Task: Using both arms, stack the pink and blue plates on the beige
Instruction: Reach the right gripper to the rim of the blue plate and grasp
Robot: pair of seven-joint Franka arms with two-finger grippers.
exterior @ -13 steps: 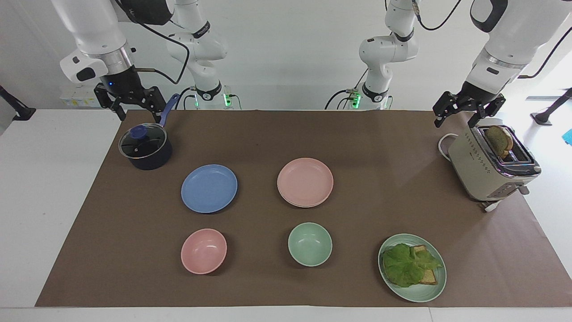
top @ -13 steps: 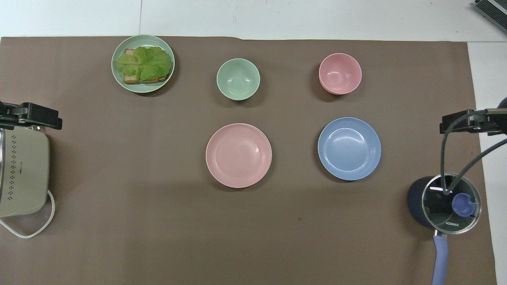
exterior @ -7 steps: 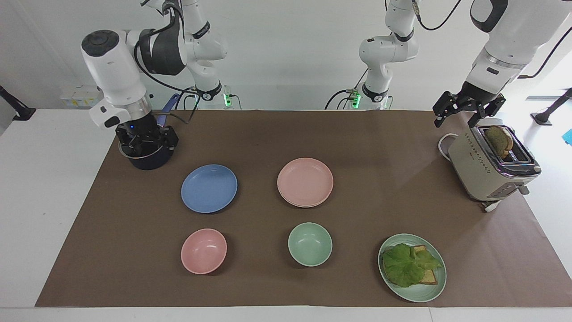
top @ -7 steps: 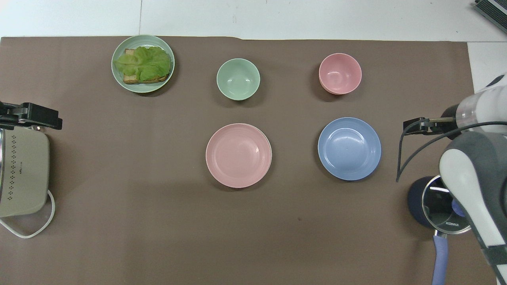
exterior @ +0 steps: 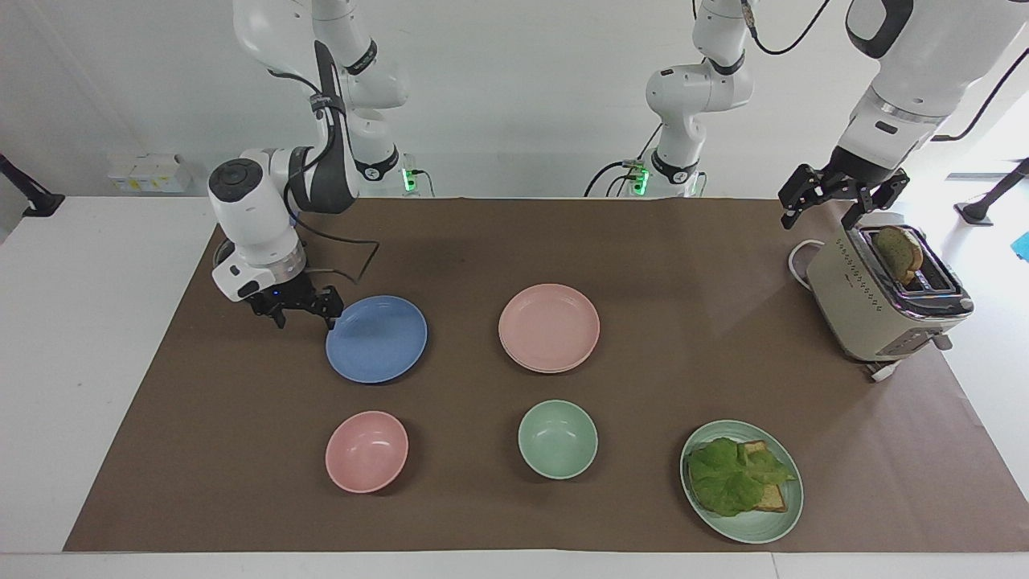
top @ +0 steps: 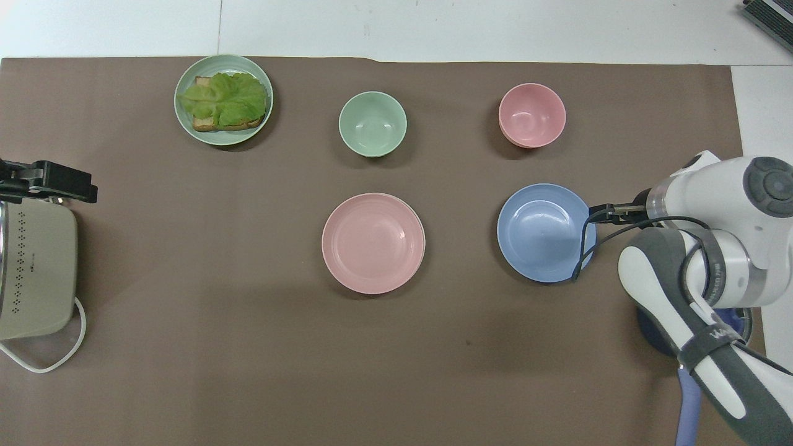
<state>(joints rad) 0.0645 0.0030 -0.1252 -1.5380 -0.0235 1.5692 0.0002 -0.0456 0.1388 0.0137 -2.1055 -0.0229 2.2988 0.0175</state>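
— Blue plate [exterior: 376, 338]: where did it lie, and had anything shifted?

— It lay flat on the brown mat [exterior: 514, 241], beside the pink plate [exterior: 549, 326], which sat stacked on the beige plate [exterior: 555, 367]. Neither had moved. The right gripper [exterior: 301, 314] had left the saucepan [top: 657, 331] and dropped low beside the blue plate's rim, fingers spread, holding nothing.

— And the other claw?

— The left gripper [exterior: 828, 203] waited over the toaster [exterior: 880, 297] as before, open and empty.

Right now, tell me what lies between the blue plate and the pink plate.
Only bare brown mat between blue plate and pink plate, in both views.
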